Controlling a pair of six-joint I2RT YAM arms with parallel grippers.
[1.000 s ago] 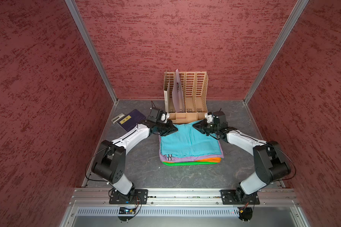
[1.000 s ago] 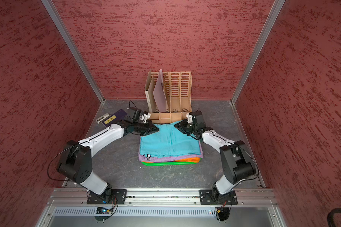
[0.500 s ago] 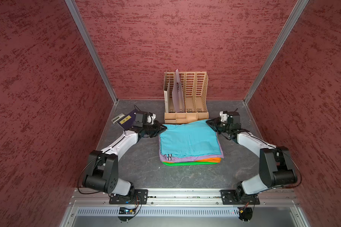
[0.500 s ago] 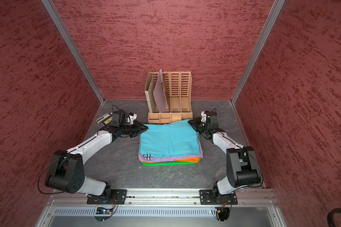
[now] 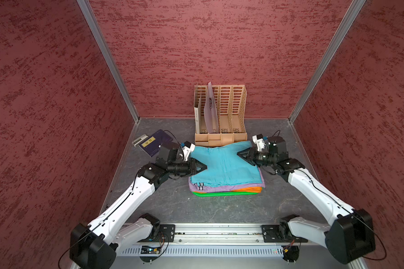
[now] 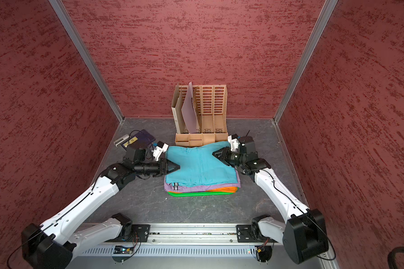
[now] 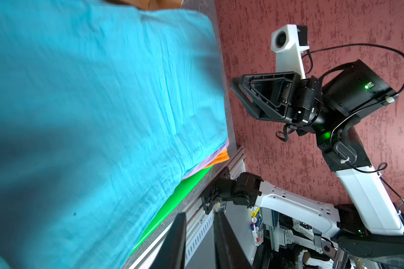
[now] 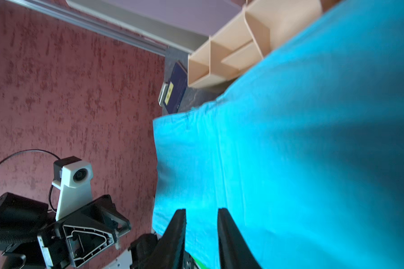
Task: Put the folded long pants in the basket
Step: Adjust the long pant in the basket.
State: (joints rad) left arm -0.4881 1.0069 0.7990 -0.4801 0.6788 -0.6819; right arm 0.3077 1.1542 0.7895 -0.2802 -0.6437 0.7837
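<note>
Folded long pants sit heaped over the basket at frame centre. The left end effector and right end effector, slightly parted and empty, could snag the top pair askew.

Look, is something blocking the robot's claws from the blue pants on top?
No, nothing visible is in the way. The left gripper and the right gripper both point at the turquoise pants, tips at their side edges, jaws empty. Those pants already lie stacked over the green basket.
</note>
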